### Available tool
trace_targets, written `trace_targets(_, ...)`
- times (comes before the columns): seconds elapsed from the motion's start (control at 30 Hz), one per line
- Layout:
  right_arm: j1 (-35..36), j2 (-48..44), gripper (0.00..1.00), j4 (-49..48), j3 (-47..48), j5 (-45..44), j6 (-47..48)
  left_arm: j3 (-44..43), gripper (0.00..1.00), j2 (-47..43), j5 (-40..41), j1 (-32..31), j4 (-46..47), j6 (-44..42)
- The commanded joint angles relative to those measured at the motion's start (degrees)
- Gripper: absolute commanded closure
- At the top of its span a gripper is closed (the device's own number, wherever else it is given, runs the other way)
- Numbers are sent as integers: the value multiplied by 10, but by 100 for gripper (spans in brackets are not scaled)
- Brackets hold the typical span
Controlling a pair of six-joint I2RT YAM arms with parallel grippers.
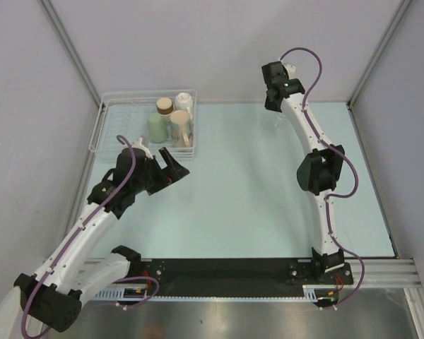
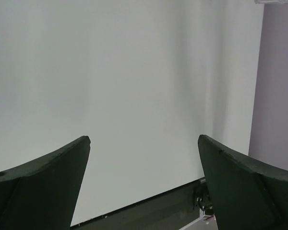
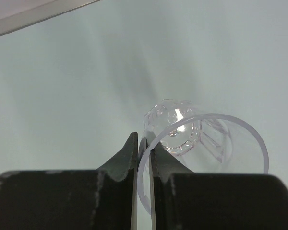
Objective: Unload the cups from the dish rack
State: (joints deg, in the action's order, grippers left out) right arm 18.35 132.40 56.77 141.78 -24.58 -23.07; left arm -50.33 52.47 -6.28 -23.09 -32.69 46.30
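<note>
Glass cup [image 3: 182,129] is out, pinched by right gripper [image 3: 143,142] well right of the rack [image 1: 106,127]; four cups [image 1: 171,121] sit inside it; left gripper [image 1: 171,164] gapes wide.

Dish rack [image 1: 116,120] holds brown cup [image 1: 165,106], white cup [image 1: 184,101], pale green cup [image 1: 156,128] and beige cup [image 1: 181,128] at its right end. The clear glass cup [image 3: 201,139] is outside it.
</note>
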Motion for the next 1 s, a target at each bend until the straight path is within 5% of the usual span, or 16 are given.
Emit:
trace_targets(0.0,-18,-14,100,-38,31,-52,17,18,0,-11,9,-14,-33,-17)
trace_targets(0.5,-79,116,100,-92,59,-5,-2,43,0,25,22,-26,-33,-35)
trace_targets(0.97,-98,125,100,-142,-1,-20,-23,37,0,64,25,-25,-35,-39)
